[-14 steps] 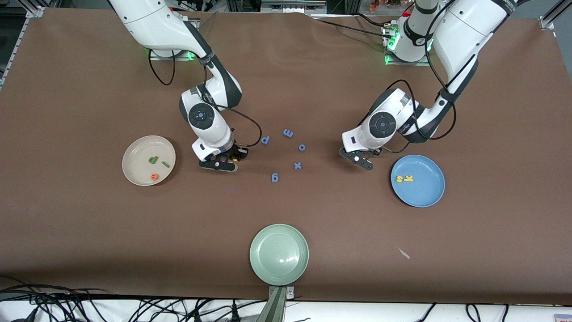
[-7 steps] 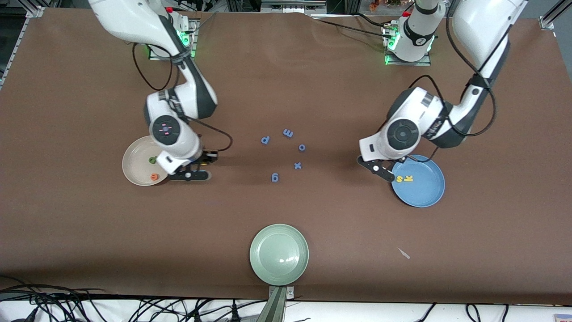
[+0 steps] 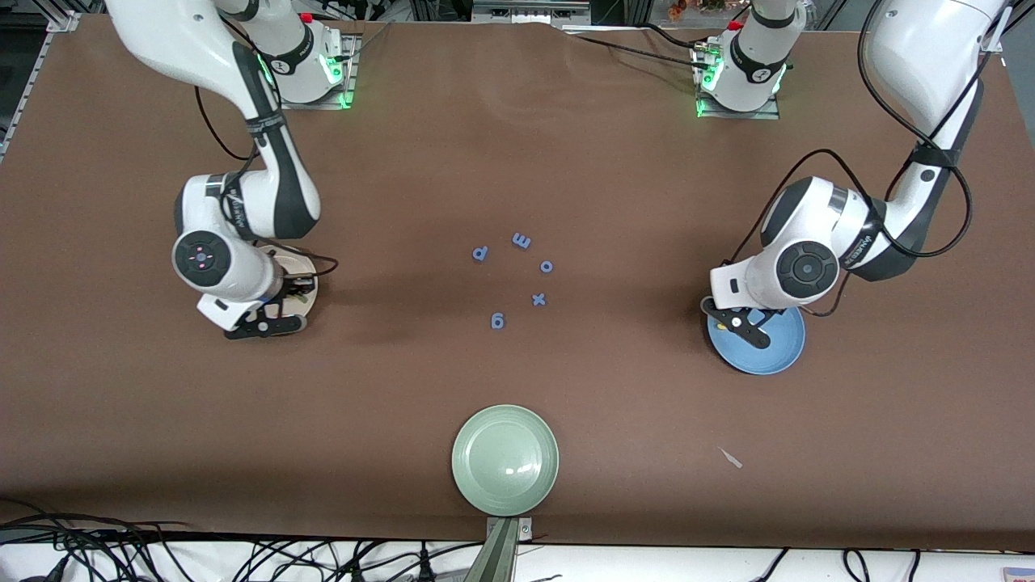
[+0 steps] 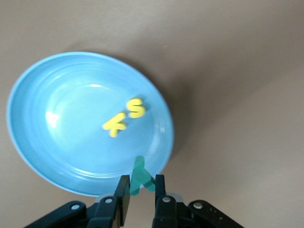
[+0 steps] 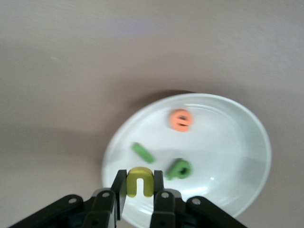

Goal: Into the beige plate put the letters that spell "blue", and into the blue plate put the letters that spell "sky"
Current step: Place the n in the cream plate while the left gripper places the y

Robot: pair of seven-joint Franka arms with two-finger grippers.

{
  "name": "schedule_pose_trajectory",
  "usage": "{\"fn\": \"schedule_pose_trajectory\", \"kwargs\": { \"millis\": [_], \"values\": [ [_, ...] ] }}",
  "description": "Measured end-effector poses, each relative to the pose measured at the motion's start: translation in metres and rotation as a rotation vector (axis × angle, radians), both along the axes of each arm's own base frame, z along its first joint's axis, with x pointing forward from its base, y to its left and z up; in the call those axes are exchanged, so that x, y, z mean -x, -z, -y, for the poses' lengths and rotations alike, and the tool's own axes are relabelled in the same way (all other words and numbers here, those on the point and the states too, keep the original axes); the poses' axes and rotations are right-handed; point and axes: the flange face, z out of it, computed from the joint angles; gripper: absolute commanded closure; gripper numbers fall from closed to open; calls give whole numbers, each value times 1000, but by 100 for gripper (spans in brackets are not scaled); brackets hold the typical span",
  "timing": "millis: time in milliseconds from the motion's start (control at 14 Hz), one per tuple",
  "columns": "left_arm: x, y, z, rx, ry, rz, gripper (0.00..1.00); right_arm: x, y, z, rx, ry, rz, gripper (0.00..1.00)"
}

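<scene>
Both arms have swung outward; right end effector (image 5: 139,189), clamping the yellow u (image 5: 139,181), now hangs over the beige plate (image 5: 247,156); left end effector (image 4: 140,192), pinching the teal y (image 4: 139,176), over the blue plate's (image 4: 33,142) rim; only release remains.

Readable characters are foam letters only. Blue plate (image 4: 28,156): yellow k (image 4: 115,125), yellow s (image 4: 136,108). Beige plate (image 5: 247,156): orange e (image 5: 181,119), green l (image 5: 143,152), green letter (image 5: 179,168), possibly b or p. Bench (image 3: 517,162): x (image 3: 538,300), o (image 3: 547,266), e, two more letters.
</scene>
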Motion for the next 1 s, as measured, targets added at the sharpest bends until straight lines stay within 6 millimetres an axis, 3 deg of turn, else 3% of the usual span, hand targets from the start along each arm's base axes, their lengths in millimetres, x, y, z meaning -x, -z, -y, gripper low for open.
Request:
{"fn": "schedule_pose_trajectory", "kwargs": {
  "millis": [71,214,429,571,714,786,857,929,1000],
  "values": [
    [-1,5,-2,3,6,3,99,0,3,13,-1,2,-11,0],
    [-2,14,-6,9,2,0,99,-2,4,29,-3,20,-15,0],
    [-5,17,-14,17,-3,2,98,-8,-8,21,-12,8,-3,0],
    [-7,20,-19,24,2,15,98,-15,-31,8,-17,-2,-32,0],
    [-9,28,-26,36,-2,18,97,-23,-68,0,-20,-3,-73,0],
    [-10,31,-28,40,-5,16,90,-27,-90,-3,-22,-2,-92,0],
    [-9,33,-29,42,-6,13,58,-29,-112,-6,-24,0,-108,0],
    [-9,35,-30,43,-7,9,12,-31,-133,-9,-23,6,-118,0],
    [-8,38,-29,44,-6,3,0,-33,-154,-12,-22,19,-123,0]
  ]
}}
